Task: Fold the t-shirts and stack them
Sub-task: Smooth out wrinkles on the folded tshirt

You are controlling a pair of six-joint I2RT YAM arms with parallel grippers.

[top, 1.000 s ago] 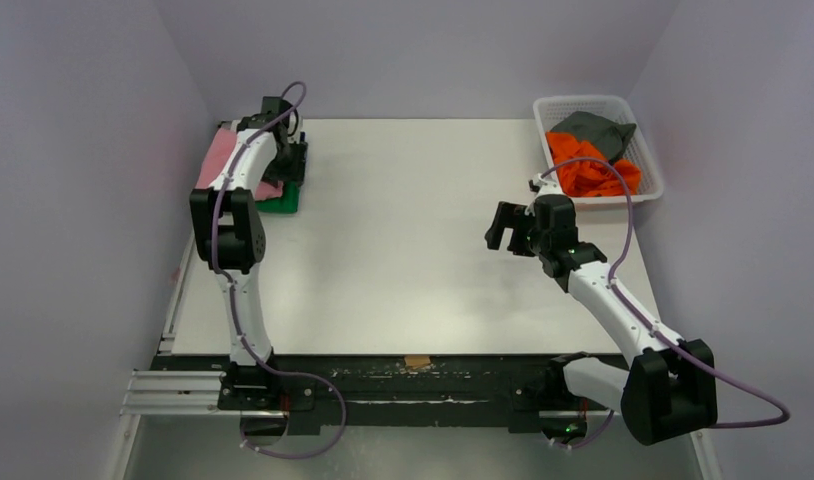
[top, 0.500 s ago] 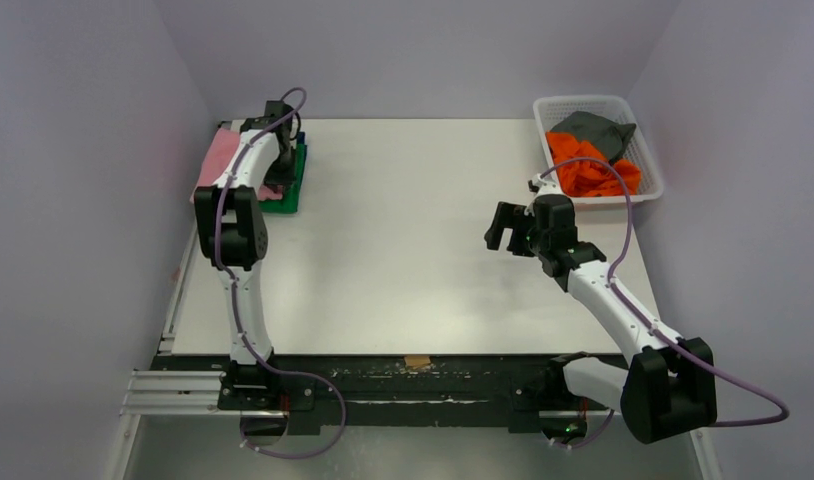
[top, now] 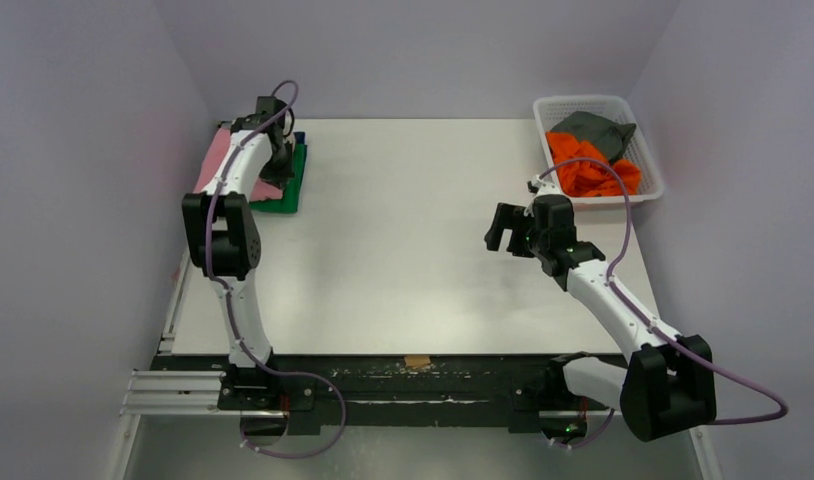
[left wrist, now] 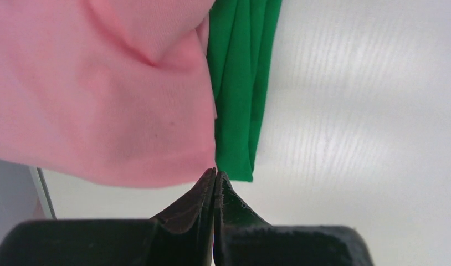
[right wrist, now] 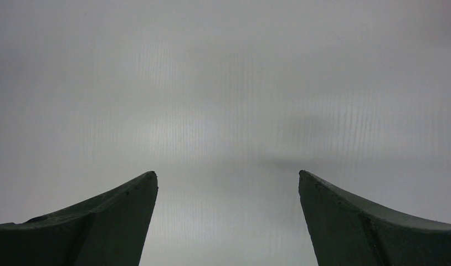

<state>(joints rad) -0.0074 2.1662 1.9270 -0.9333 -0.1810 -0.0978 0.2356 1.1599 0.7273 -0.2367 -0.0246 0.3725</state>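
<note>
Find the pink t-shirt [left wrist: 101,100] at the far corner of the counter [top: 413,260], across from the white mesh basket [top: 580,99] and well apart from it. Lies over a folded green t-shirt [left wrist: 237,83], with a green strip left showing along the basket side.

Note the left end effector [left wrist: 215,180] pressed fully together, tips right at the pink hem's corner on the basket side, at the meeting of pink and green. Cannot tell of any cloth nipped between the tips.

Looks like squaring the pink layer onto the stack. To do it well:
- Confirm a true pinch on the pink hem alone, never the green beneath.
- Draw the corner low and slow toward the basket side, keeping the cloth flat, to full cover of the green strip.
- Avoid dragging the whole stack along.
- Let go only with the fold smooth and the edges lined up.

Note the right end effector [right wrist: 227,173] spread wide above bare counter, holding nothing, near the basket on its front side.

Inside the basket:
- an orange t-shirt [top: 583,172], crumpled at the front;
- a grey t-shirt [top: 595,128], bunched at the back and touching the orange.

Both unfolded, so probably two more to fetch, fold and stack.
</note>
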